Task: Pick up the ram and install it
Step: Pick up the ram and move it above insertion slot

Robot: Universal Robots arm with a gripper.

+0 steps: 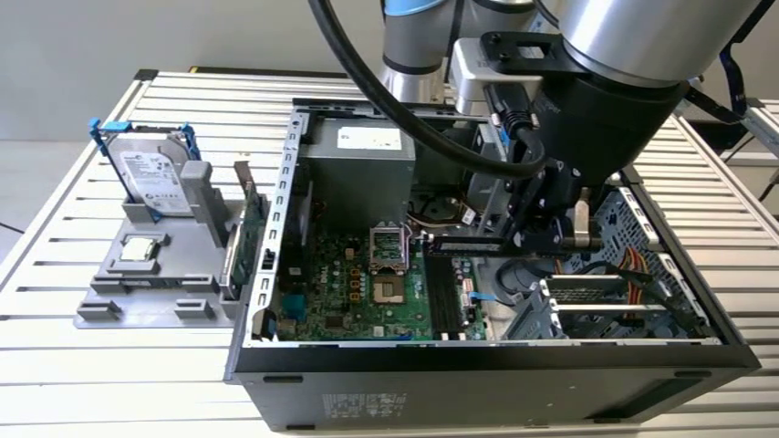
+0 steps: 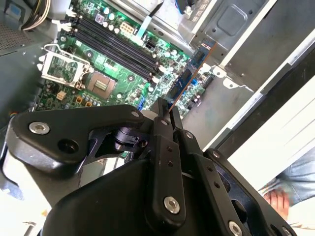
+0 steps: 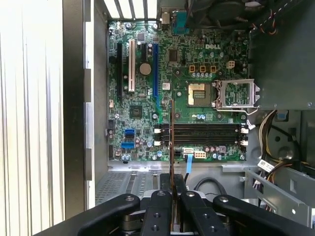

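- gripper [image 3: 172,181]: jaws pinched on the ram [image 3: 171,142], which the first wrist view shows edge-on.
- the ram hangs over the motherboard [image 3: 142,105] inside the open case [image 1: 487,360], right of centre in the exterior view, not yet in the black memory slots [image 3: 202,133].
- judgement: the stick appears crosswise to the slots; turn it parallel, keep it upright and press evenly along its length.
- risk: a tilted entry could jam at the white end latches [image 3: 158,131].
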